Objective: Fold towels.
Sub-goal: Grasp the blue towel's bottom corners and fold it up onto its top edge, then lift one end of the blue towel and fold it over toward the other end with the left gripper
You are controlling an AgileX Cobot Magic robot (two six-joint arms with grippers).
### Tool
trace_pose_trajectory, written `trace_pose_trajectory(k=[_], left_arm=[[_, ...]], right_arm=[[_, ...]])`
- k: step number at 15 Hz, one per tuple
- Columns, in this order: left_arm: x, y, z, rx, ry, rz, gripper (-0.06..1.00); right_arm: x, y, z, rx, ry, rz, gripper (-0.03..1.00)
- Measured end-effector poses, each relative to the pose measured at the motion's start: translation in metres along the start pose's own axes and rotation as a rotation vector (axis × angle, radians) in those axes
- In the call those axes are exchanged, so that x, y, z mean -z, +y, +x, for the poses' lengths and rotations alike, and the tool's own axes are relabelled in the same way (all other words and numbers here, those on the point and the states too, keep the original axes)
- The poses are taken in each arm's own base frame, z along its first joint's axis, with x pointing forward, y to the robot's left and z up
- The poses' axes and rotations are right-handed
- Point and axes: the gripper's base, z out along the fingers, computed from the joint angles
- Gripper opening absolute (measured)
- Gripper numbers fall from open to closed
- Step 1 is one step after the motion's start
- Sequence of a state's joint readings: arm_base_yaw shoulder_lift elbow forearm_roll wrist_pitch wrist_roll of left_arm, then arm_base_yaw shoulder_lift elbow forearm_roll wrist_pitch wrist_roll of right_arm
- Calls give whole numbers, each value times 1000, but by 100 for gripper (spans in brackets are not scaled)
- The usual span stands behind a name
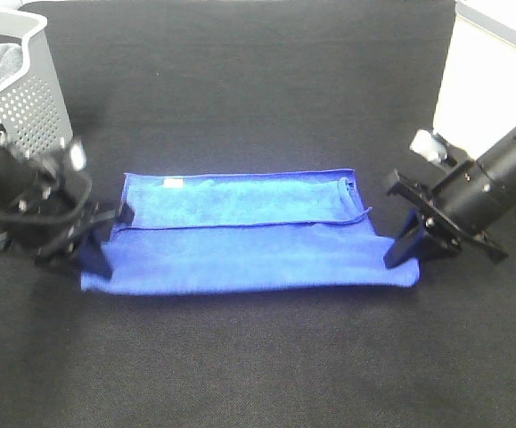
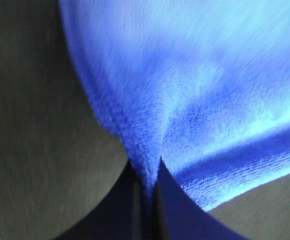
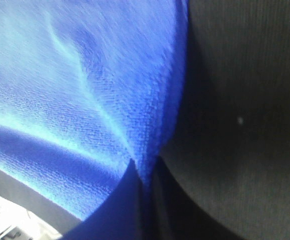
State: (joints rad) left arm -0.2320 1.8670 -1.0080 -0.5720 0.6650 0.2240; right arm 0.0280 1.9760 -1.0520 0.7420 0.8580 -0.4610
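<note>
left gripper (image 1: 106,239) was clamped shut on the left short edge of the towel (image 1: 249,241), cloth bunching into a ridge at the jaws. the towel lay part-folded between both jaws; judged light, limp and fuzzy, best taken by edges or corners. right gripper (image 1: 406,239) was likewise pinched shut on the right edge.

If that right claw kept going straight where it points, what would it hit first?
The blue towel: the right gripper is clamped on its edge and points inward across it, so it would probably just bunch the cloth, though depth is unclear.
</note>
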Motion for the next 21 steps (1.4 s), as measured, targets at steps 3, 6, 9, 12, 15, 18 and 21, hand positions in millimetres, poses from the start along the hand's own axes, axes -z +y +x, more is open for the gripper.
trace_pose_trajectory(k=[3, 6, 9, 12, 15, 18, 21], left_arm=[[17, -11, -29, -18, -134, 10, 1], [32, -18, -58, -49, -254, -18, 1], [18, -18, -88, -67, -280, -42, 1], [-3, -12, -105, -72, -268, -69, 1], [-19, -7, -109, -48, -244, -74, 3], [-26, -5, -110, -36, -246, -75, 45], [-26, -5, -110, -30, -251, -73, 70]], right_arm=[[20, 14, -29, 60, -99, -10, 0], [29, 24, -62, 86, -155, -30, 0], [29, 26, -93, 111, -201, -36, 0], [14, 20, -115, 101, -202, -41, 0], [-5, 9, -120, 86, -165, -36, 3], [-10, 5, -121, 83, -154, -32, 50], [-5, 8, -123, 93, -147, -42, 71]])
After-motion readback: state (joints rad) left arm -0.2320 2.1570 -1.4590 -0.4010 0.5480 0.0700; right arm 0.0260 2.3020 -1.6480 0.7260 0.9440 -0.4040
